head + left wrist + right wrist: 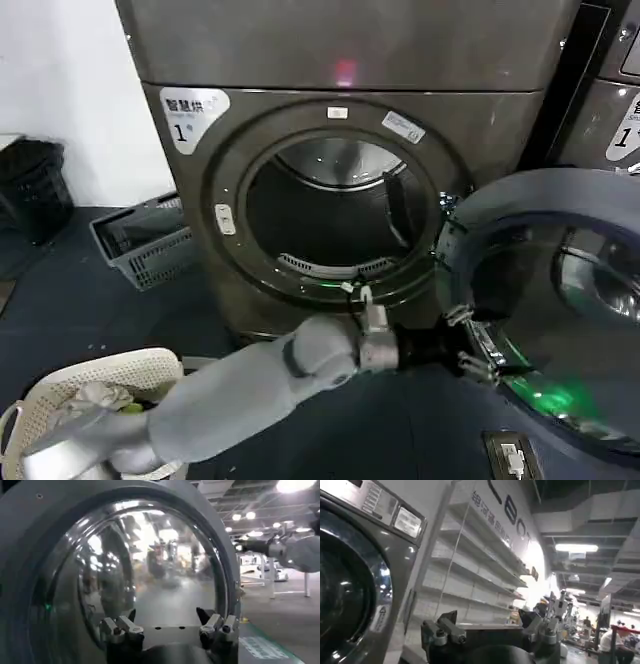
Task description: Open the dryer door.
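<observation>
The dryer (330, 170) stood straight ahead, its drum mouth open and dark, with a white sticker (190, 112) marked "1" at its upper corner and a pink light (345, 72) glowing above the porthole. The door (545, 300) hung swung out to the right of the opening, well clear of the porthole, its grey inner face and domed glass turned toward the camera. A green glow showed on the lower part of the glass.

The left arm (250, 385) reached across the front of the dryer from lower left. Its hand (478, 352) sat at the door's lower left rim, close against it. In the left wrist view the left hand (167, 627) faced the door (125, 570) with its fingers (120, 627) spread apart and nothing between them; whether a fingertip touched the rim I could not tell.

In the right wrist view the right hand (490, 627) was also spread open and empty, held up beside a neighbouring machine (355, 565) and pointing toward white shelving (475, 565).

A grey basket (145, 240) lay on the dark floor left of the dryer, and a white hamper (100, 385) holding cloth stood at the lower left, under the arm. Another machine (620, 80) showed at the right edge.
</observation>
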Controlling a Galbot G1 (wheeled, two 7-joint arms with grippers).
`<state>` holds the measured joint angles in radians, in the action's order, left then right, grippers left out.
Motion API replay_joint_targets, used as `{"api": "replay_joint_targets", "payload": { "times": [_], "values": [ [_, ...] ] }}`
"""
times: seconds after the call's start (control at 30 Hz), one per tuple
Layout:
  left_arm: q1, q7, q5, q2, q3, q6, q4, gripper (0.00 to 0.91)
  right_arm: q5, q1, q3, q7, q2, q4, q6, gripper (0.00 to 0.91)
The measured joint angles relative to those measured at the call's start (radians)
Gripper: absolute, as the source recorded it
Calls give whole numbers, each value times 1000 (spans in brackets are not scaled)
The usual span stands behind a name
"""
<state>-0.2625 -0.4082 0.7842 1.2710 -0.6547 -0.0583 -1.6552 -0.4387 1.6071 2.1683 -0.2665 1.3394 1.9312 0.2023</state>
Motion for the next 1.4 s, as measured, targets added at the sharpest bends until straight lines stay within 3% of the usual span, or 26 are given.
{"api": "replay_joint_targets", "payload": {
  "times": [0.37,1.0,1.4],
  "values": [
    [16,28,-7,88,-7,20,75,907,0,7,20,3,-5,1,-2,907],
    [37,108,-16,150,-8,45,108,907,-21,23,29,4,4,13,-7,907],
    [17,102,11,69,-23,232,58,907,-25,24,55,14,-6,-9,-36,907]
  ]
}}
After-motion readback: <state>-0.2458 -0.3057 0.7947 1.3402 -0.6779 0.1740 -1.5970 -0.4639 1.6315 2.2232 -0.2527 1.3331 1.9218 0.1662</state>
